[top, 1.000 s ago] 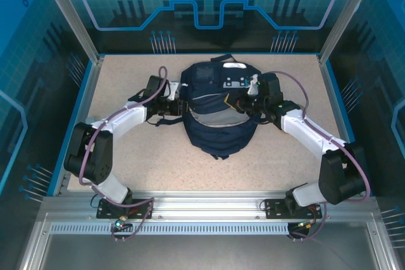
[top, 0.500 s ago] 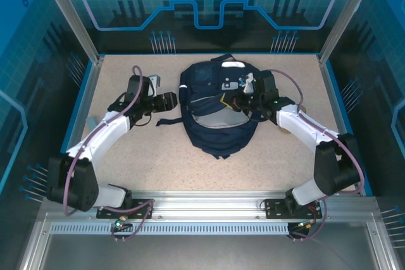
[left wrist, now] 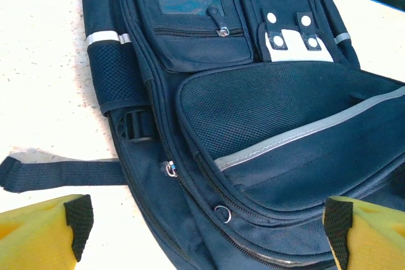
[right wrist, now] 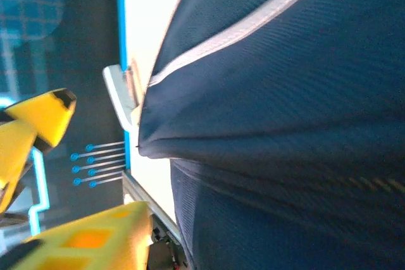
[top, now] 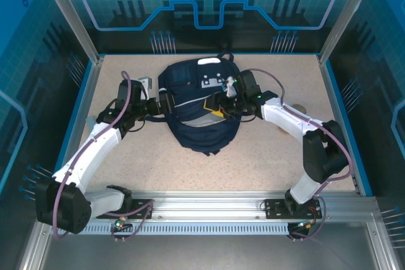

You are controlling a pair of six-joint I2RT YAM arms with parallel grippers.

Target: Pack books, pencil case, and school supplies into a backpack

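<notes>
Centre frame in the overhead view, the backpack (top: 201, 128) lies on the table (top: 272, 150) with an arm at each flank. My left gripper (left wrist: 205, 222) hangs spread wide at the bag's left edge, gripping nothing. My right gripper (right wrist: 101, 153) holds the fabric of the flap on the right side. Should my right hand let go of the bag, I judge the grey-striped flap (left wrist: 304, 134) may sag shut, and the loose strap (left wrist: 63, 174) at lower left could snag a finger.
</notes>
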